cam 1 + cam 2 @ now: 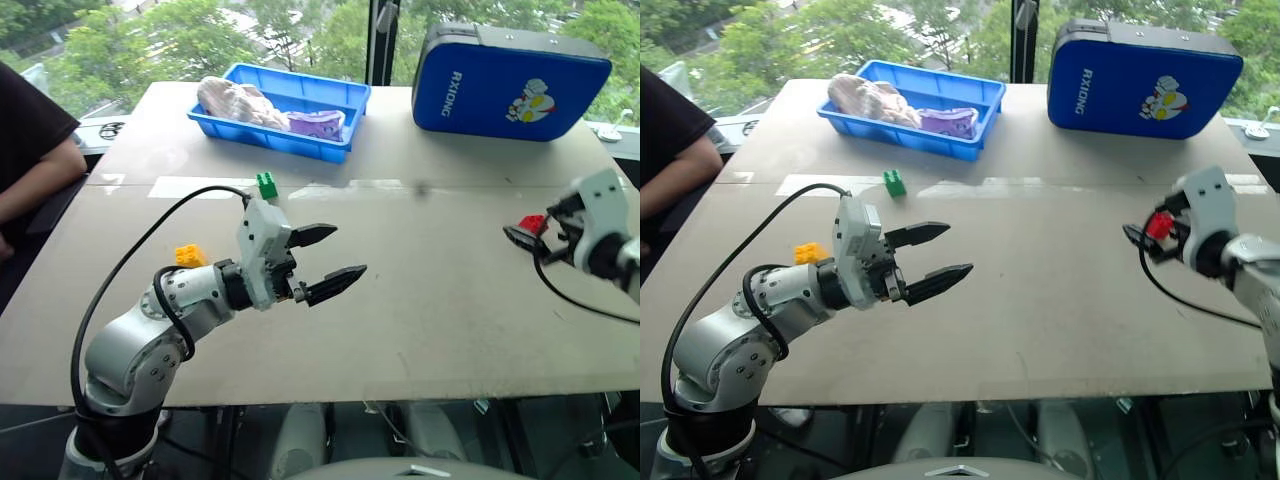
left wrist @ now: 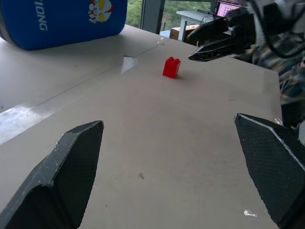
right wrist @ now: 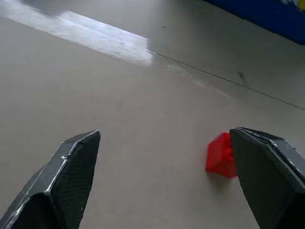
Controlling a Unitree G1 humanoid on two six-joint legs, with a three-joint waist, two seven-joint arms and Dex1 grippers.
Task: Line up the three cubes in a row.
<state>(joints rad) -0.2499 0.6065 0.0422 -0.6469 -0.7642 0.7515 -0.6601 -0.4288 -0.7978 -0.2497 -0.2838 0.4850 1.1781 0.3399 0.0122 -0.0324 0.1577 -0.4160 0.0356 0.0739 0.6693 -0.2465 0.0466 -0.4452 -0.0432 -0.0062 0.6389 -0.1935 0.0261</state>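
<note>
Judging from here, the right gripper (image 1: 1140,240), fingers spread and empty, hovers near the red cube (image 2: 171,67) but still too high for a fingertip to knock it along the table (image 1: 420,300). The left gripper (image 1: 325,262), fingers also apart and empty, hangs between that cube and the yellow cube (image 1: 189,256); the green cube (image 1: 266,185) sits nearer the blue tray (image 1: 300,140). Tray, blue case (image 1: 505,80) and a person's arm (image 1: 35,175) lie clear of any row.
</note>
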